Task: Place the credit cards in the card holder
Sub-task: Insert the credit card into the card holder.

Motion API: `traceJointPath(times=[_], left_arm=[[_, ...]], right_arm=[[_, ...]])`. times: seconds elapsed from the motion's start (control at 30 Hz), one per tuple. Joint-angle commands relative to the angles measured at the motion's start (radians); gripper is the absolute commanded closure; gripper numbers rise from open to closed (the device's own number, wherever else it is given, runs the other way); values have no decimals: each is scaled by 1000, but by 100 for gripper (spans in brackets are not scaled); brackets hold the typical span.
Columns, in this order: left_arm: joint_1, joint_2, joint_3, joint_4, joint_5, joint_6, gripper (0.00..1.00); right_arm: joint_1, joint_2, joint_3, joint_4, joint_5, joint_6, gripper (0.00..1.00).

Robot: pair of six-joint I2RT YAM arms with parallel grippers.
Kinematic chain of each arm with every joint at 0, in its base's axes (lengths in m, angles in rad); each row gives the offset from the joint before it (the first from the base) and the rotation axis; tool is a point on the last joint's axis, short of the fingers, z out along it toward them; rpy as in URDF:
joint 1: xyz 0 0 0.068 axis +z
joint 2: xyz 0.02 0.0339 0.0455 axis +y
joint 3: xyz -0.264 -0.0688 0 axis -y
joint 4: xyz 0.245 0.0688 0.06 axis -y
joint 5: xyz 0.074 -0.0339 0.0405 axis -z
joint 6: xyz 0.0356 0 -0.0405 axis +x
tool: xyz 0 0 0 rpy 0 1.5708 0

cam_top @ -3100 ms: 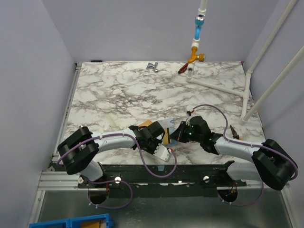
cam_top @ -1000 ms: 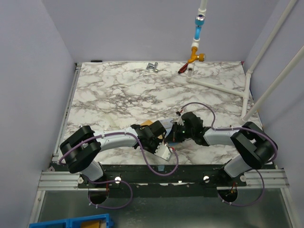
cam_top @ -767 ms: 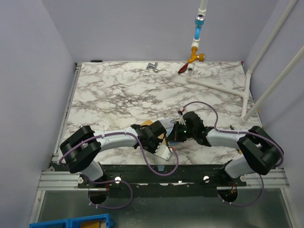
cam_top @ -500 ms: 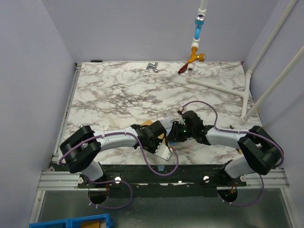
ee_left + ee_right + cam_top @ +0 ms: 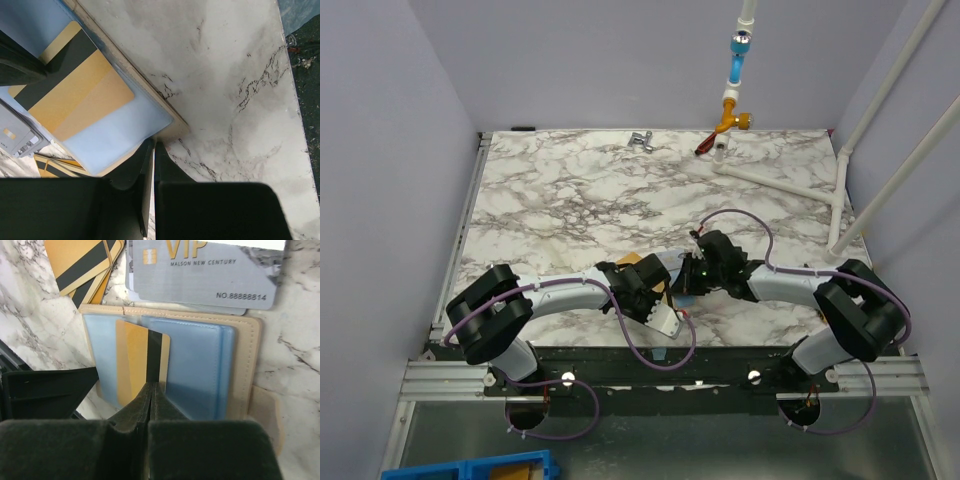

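The card holder [image 5: 250, 365] lies open on the marble, tan outside with pale blue pockets. A gold credit card [image 5: 132, 355] with a dark stripe sits partway in the left pocket. My right gripper [image 5: 151, 386] is shut, its tips touching that card's near edge at the stripe. My left gripper [image 5: 153, 144] is shut, its tips at the holder's corner [image 5: 176, 126], where the same gold card [image 5: 75, 95] shows. A grey VIP card [image 5: 205, 275] and loose gold cards [image 5: 85, 265] lie just beyond the holder. From above, both grippers [image 5: 665, 285] [image 5: 684, 283] meet over the holder, hiding it.
A white pipe with a blue fitting and an orange tap stands at the back. A white pipe frame [image 5: 840, 200] stands at the right. A small metal part [image 5: 640, 140] lies near the far edge, and a small dark object [image 5: 812, 275] by the right arm.
The right arm has swung its elbow and edged its gripper slightly left and forward at the holder. The left arm has stayed put.
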Motion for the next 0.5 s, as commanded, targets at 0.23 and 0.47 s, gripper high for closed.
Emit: traceJointPath(times=[0.23, 0.47], left_arm=[[1, 57, -43, -22, -28, 9, 97], [1, 54, -45, -25, -25, 6, 97]], right_arm=[[69, 61, 59, 19, 20, 14, 99], [65, -6, 90, -88, 129, -23, 99]])
